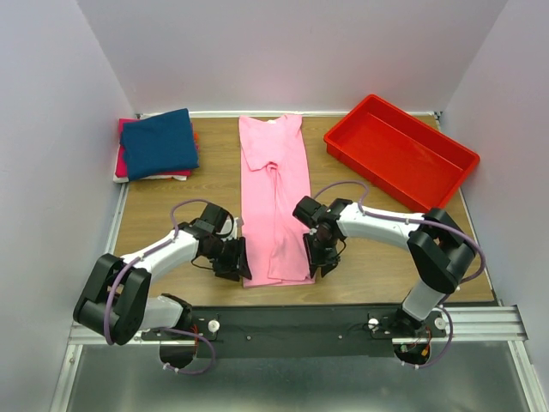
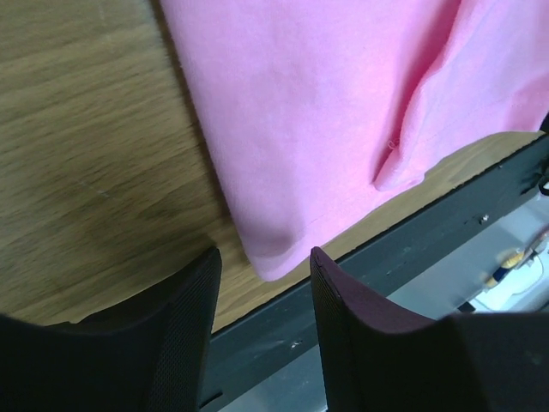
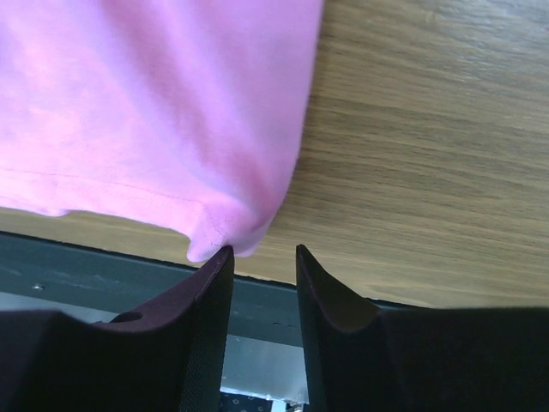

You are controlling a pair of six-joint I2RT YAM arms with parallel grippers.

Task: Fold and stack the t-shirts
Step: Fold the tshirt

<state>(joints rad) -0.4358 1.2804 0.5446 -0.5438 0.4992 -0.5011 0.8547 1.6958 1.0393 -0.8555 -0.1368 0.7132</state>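
Long pink cloth t-shirt [image 1: 274,197] lies lengthwise mid wooden table [image 1: 154,219]; stack of folded cloth shirts [image 1: 159,146] behind-left, red rectangular plastic tray [image 1: 399,154] behind-right; left gripper [image 2: 262,262] and right gripper [image 3: 262,253] flank its near hem

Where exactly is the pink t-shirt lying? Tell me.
In the top view the pink t-shirt lies lengthwise mid-table, between the folded shirt stack at far left and the red tray at far right.

Left arm [image 1: 159,251] & right arm [image 1: 377,225]: white link shells, black joint housings, thin purple cable [image 1: 190,202] looped along ea. Left gripper [image 2: 264,257] fingers [image 2: 184,326] dark maroon-black w/ fine ribbed inner faces; right gripper [image 3: 264,251] same colour
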